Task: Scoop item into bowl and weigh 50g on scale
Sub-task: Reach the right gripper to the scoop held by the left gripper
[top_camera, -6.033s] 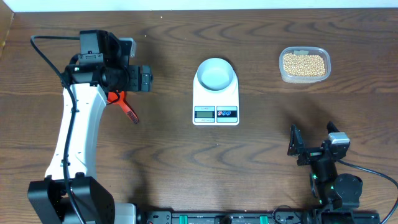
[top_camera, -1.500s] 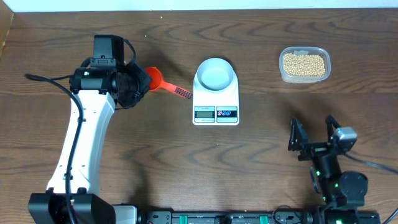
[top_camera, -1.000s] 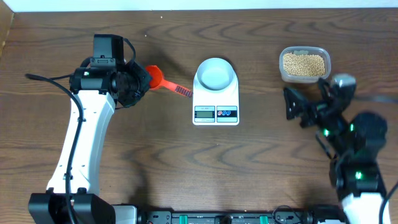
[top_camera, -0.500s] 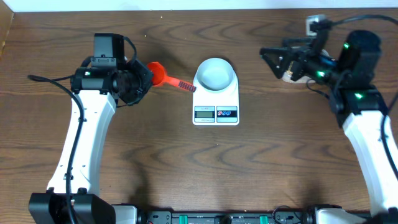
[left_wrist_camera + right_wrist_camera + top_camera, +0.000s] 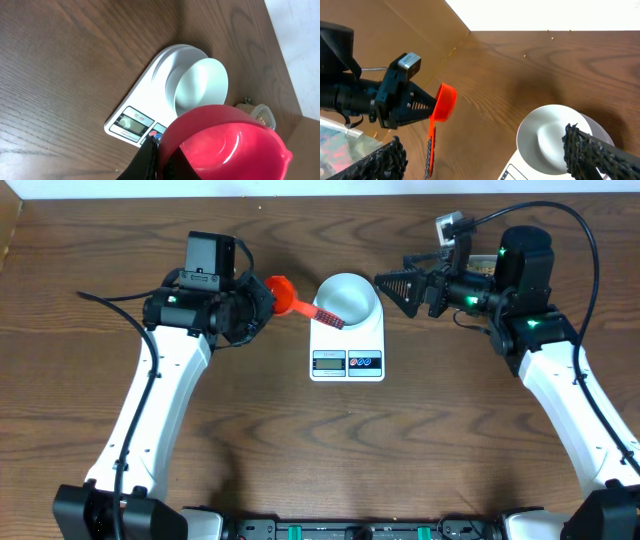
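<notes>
Our left gripper [image 5: 262, 300] is clamped on the red plastic scoop [image 5: 283, 288]. It takes the scoop at the cup end, so the dark ribbed handle sticks out free over the left side of the bowl [image 5: 347, 298]. In the left wrist view the cup looks empty. Our right gripper [image 5: 395, 275] has its fingers wide apart and holds nothing; it hangs just to the right of the bowl. The pale bowl sits on the white digital scale [image 5: 347, 350] and has nothing inside. The soybeans [image 5: 247, 105] are in the clear plastic tub [image 5: 260, 114], beyond the scale on the right side. In the overhead view the right arm covers most of the tub.

We judge that the beans are hard, smooth and light, so they will roll and bounce. Fingers cannot pinch them well, and they must go by the scoop. The scoop is stiff, and its ribbed handle seems the better place to hold, because a grip at the cup leaves less room for dipping. The bowl is light and may slide on the scale if pushed.
</notes>
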Robot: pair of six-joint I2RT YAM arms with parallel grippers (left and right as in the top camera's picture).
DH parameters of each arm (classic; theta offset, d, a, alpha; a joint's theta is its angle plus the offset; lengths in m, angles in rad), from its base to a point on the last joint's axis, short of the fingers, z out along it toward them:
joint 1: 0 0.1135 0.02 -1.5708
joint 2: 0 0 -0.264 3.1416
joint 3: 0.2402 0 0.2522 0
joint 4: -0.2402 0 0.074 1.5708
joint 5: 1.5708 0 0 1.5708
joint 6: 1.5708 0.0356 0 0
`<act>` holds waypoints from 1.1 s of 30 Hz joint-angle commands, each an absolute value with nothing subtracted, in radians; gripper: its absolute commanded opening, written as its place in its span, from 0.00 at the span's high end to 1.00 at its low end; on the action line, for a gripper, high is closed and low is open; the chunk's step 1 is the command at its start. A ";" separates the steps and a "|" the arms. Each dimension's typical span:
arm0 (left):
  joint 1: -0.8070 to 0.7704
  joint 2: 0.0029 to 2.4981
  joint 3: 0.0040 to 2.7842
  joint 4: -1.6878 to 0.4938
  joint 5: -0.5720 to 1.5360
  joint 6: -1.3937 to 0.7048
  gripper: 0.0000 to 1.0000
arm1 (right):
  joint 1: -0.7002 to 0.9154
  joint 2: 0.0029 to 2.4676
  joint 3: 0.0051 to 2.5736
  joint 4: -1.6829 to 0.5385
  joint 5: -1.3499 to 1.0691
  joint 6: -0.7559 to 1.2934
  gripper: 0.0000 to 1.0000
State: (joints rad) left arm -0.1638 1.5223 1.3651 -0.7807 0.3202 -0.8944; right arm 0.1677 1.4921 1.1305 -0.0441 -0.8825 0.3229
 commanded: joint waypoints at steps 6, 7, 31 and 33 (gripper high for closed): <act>-0.213 1.515 1.358 -0.779 0.328 -0.999 0.93 | 0.177 1.493 1.151 -0.062 -0.905 0.416 0.01; -0.218 1.515 1.358 -0.779 0.326 -1.010 0.93 | 0.181 1.493 1.151 -0.064 -0.904 0.416 0.01; -0.307 1.515 1.358 -0.779 0.332 -1.258 0.92 | 0.379 1.579 1.151 -0.048 -0.853 0.546 0.61; -0.312 1.515 1.358 -0.779 0.332 -1.257 0.92 | 0.382 1.580 1.151 -0.048 -0.861 0.545 0.64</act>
